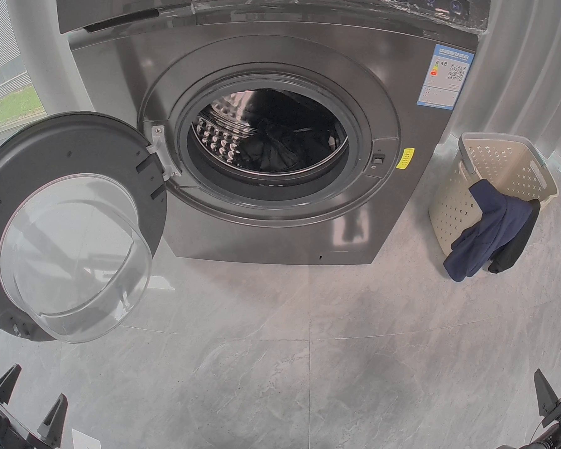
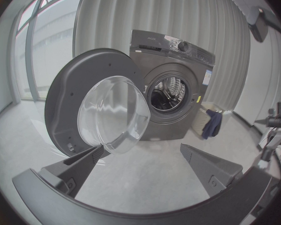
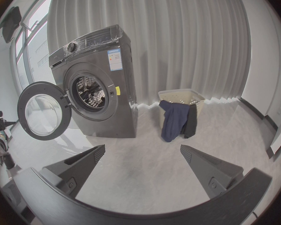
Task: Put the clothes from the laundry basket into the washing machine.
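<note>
Low over the grey tiled floor point(image 1: 293, 357), the left gripper point(image 1: 31, 400) and the right gripper point(image 1: 558, 381) both stand spread wide with nothing between their fingers. Ahead, the washing machine point(image 1: 262, 238) has its round door point(image 1: 62, 151) swung fully open, and a dark crumpled garment point(image 1: 274, 148) lies in the drum point(image 1: 221, 135). To its right, the cream perforated laundry basket point(image 1: 511, 157) carries a navy garment point(image 1: 486, 229) and a black garment point(image 1: 516, 241) draped over its front rim, hanging down the outer wall.

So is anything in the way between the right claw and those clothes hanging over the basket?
Nothing visible. Only bare floor lies between the right gripper and the clothes draped over the laundry basket. The washing machine door stands open, so the drum is reachable too.
</note>
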`<state>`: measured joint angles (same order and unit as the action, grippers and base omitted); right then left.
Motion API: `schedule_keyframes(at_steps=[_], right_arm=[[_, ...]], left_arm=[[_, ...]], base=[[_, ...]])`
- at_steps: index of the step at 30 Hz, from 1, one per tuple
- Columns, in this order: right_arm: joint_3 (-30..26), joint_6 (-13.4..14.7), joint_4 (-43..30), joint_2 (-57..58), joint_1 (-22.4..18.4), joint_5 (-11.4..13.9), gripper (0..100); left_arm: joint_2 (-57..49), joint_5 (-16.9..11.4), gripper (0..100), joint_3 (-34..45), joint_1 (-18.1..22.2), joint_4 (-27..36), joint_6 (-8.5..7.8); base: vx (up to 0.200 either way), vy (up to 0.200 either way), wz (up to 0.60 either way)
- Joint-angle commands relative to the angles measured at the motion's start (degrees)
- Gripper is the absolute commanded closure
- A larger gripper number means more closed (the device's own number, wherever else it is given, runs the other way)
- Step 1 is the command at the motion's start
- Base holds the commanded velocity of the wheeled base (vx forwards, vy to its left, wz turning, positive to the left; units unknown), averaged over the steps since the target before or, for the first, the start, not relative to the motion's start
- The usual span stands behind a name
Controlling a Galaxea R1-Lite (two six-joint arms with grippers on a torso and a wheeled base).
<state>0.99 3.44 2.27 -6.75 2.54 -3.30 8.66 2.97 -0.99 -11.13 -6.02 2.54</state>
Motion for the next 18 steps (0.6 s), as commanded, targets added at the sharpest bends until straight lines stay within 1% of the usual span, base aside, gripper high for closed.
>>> schedule_keyframes(at_steps=[1,2,3,4,5,6,7,10,12,13,14,16,17,18], right_arm=[[-0.7,-2.2,-2.9,6.7,-3.7,0.3,0],[-0.7,-2.2,-2.9,6.8,-3.7,0.3,0],[-0.7,-2.4,-3.0,6.8,-3.7,0.8,0],[-0.8,-2.6,-2.9,6.8,-3.6,0.9,0],[-0.8,-3.0,-2.8,6.8,-3.7,1.0,0],[-0.9,-3.2,-2.6,6.8,-3.6,1.1,0],[-1.0,-3.3,-2.4,6.8,-3.6,1.1,0],[-1.0,-3.3,-2.3,6.8,-3.6,1.1,0],[-1.0,-3.4,-2.3,6.8,-3.6,1.1,0],[-1.0,-3.4,-2.3,6.8,-3.6,1.1,0],[-1.0,-3.4,-2.3,6.8,-3.6,1.1,0],[-1.0,-3.3,-2.2,6.8,-3.6,1.1,0],[-1.0,-3.2,-2.2,6.8,-3.6,1.1,0],[-1.0,-3.2,-2.3,6.8,-3.7,1.1,0]], left_arm=[[-3.7,0.1,0,1.0,6.6,2.0,-3.59],[-3.6,0.3,0,1.0,6.6,2.0,-3.24],[-3.6,1.8,0,1.0,6.6,2.2,-3.06],[-3.6,2.9,0,1.0,6.6,2.3,-3.24],[-3.6,4.1,0,1.0,6.6,2.4,-3.50],[-3.6,5.5,0,1.0,6.6,2.4,-4.12],[-3.6,5.7,0,1.0,6.6,2.4,-4.56],[-3.6,5.4,0,1.0,6.5,2.2,-4.03],[-3.6,3.5,0,1.0,6.5,2.2,-3.77],[-3.6,3.2,0,1.0,6.5,2.2,-3.33],[-3.6,3.3,0,1.0,6.5,2.3,-3.24],[-3.6,4.8,0,1.0,6.4,2.4,-3.41],[-3.7,6.8,0,1.0,7.1,2.8,-4.21],[-4.3,7.6,0,1.0,8.1,2.8,-4.82]], base=[[0.000,-0.200,0.00],[0.000,-0.200,0.00],[0.000,-0.200,0.00],[0.000,-0.200,0.00],[-0.200,-0.200,0.00],[-0.200,-0.200,0.00],[-0.200,-0.200,0.00],[-0.200,-0.200,0.00],[-0.200,-0.200,0.00],[-0.200,-0.200,0.00],[0.000,0.000,0.00],[0.000,0.000,0.00],[0.000,0.000,0.00],[0.000,0.000,0.00]])
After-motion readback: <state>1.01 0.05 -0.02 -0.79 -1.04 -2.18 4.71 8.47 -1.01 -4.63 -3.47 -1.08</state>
